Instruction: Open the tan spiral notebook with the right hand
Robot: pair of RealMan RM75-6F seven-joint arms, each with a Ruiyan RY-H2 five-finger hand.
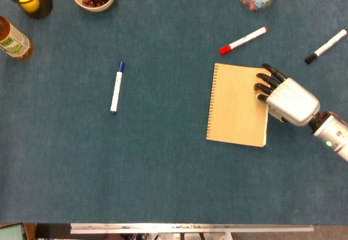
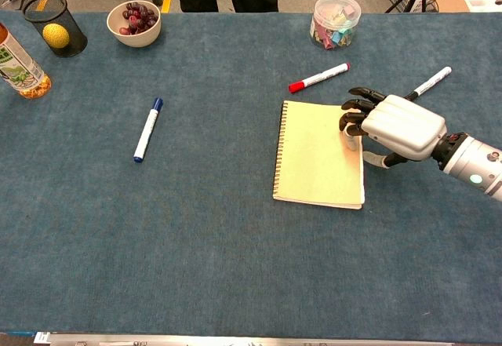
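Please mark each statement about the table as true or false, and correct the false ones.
1. The tan spiral notebook lies closed. True.
2. Its spiral runs along the edge nearest the right robot hand. False: the spiral is on the far edge.
3. The robot hand's fingertips rest on the cover. True.
4. The red marker lies on the notebook. False: it lies on the blue mat beyond it.
5. The bowl holds grapes. True.
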